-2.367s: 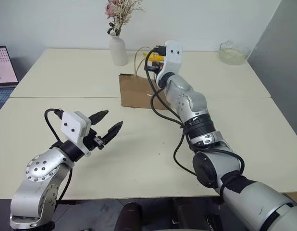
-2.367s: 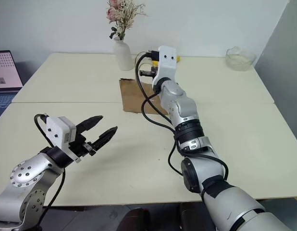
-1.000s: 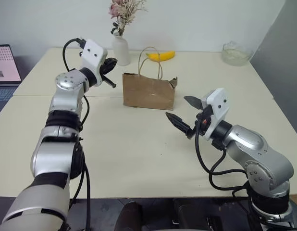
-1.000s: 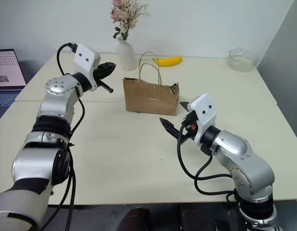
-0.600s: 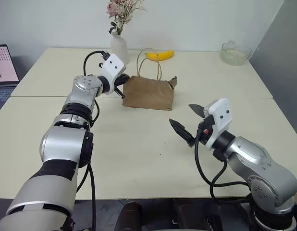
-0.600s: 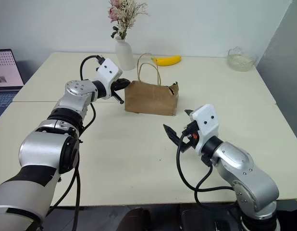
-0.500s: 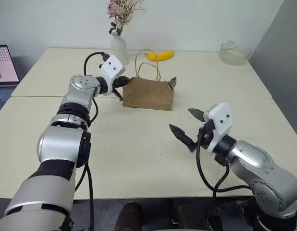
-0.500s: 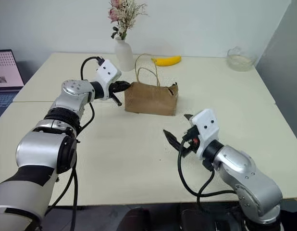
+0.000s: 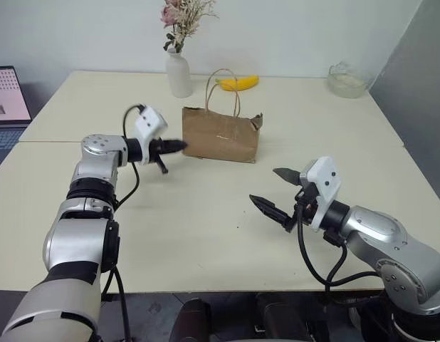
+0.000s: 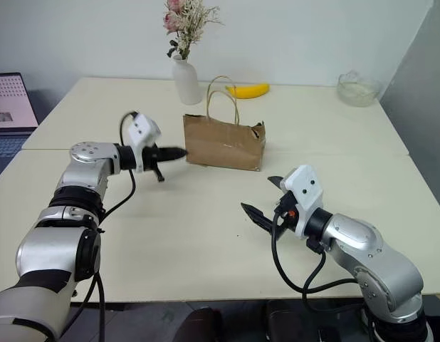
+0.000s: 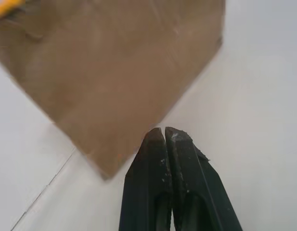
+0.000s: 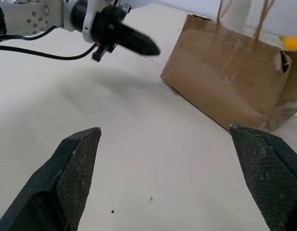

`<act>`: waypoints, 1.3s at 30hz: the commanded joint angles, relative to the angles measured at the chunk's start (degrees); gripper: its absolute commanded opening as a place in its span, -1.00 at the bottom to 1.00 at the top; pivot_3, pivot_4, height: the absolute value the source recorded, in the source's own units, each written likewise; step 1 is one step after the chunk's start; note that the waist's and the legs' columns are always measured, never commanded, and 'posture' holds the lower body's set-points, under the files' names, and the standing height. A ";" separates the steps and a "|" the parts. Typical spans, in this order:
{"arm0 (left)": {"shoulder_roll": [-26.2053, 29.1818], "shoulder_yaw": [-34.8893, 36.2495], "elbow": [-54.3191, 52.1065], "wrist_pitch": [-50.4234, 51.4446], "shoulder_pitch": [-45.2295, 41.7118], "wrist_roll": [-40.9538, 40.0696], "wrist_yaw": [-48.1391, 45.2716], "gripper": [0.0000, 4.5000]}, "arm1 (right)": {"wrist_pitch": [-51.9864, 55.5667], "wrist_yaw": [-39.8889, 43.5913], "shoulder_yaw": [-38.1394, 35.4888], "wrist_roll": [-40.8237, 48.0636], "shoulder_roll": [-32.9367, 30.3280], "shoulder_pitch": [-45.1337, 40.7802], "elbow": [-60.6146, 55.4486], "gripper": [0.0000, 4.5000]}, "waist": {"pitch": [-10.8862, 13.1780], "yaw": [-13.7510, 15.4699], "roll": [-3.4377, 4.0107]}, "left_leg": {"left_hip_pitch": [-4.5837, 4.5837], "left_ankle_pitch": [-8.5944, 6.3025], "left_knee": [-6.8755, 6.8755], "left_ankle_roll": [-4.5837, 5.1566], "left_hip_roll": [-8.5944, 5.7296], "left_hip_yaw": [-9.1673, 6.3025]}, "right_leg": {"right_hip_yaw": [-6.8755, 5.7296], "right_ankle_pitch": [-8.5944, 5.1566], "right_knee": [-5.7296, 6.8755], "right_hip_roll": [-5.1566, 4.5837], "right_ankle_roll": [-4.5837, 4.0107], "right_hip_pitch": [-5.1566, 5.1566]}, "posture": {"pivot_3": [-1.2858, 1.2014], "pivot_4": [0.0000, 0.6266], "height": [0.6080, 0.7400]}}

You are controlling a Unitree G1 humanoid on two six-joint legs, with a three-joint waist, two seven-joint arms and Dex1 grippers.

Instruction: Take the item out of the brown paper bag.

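While the brown paper bag [image 9: 221,135] stood upright near the middle of the pale desk [image 9: 206,228], both arms reached out low over the top. The bag's thin cord handles [image 9: 223,89] rose in loops above its ragged top edge. What was inside the bag could not be seen, so I could not tell where the item was.

The left end effector [image 9: 179,145] was clenched tight, its two black fingers pressed together with nothing between them. Its tip pointed at the bag's left side, just beside the paper, and I could not tell if it touched.

The right end effector [image 9: 277,189] hung over the desk in front of the bag, well apart from it. Its fingers were spread wide and held nothing.

Behind the bag lay a yellow banana [image 9: 237,83]. A white vase [image 9: 179,73] with dried flowers stood just to its left. A glass bowl [image 9: 347,79] sat at the far right corner, and a laptop [image 9: 6,96] showed at the left edge.
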 commanded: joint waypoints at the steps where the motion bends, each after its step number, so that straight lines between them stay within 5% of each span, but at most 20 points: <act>1: 0.25 4.67 -1.80 -1.30 -5.30 -2.63 11.60 -0.97 | -2.47 0.85 0.26 0.15 -0.04 -1.18 -0.30 1.00 | -0.02 0.12 -0.03 | 0.00 0.00 0.02 0.00 -0.02 -0.02 | -0.01 0.01 0.00 0.00 0.01 0.03 | 0.03 -0.52 1.00; 8: -4.14 0.73 10.94 -8.05 -13.29 4.91 28.49 -0.97 | -3.10 -0.80 1.07 -0.85 1.28 -3.69 1.27 1.00 | -0.04 0.14 -0.06 | 0.06 0.00 0.14 0.01 -0.14 0.05 | 0.04 0.10 -0.03 0.01 0.18 0.15 | 0.03 -0.52 1.00; 16: -9.49 -3.21 16.21 -8.03 -15.37 11.89 37.26 -0.97 | -0.73 -3.81 1.55 -0.06 2.96 -3.43 -1.48 1.00 | -0.04 0.09 -0.06 | 0.01 0.00 0.15 0.00 -0.08 0.05 | 0.04 0.11 0.01 0.02 0.17 0.08 | 0.03 -0.52 1.00; 31: -5.49 -3.90 14.34 -4.36 -9.81 11.22 9.29 -0.97 | 0.74 -3.32 -0.17 2.48 0.55 -0.06 -3.77 1.00 | -0.04 -0.14 -0.06 | 0.07 0.00 0.17 0.00 -0.08 0.11 | 0.07 0.12 0.08 0.07 0.16 0.09 | 0.03 -0.52 1.00; 39: -4.77 5.22 11.54 -2.81 -10.99 2.02 12.40 -0.97 | -1.78 -1.44 1.04 1.53 0.26 -0.40 -1.43 1.00 | -0.04 0.04 -0.06 | -0.05 -0.02 0.43 0.02 -0.08 0.04 | 0.05 0.12 0.09 0.06 0.17 0.11 | 0.03 -0.52 1.00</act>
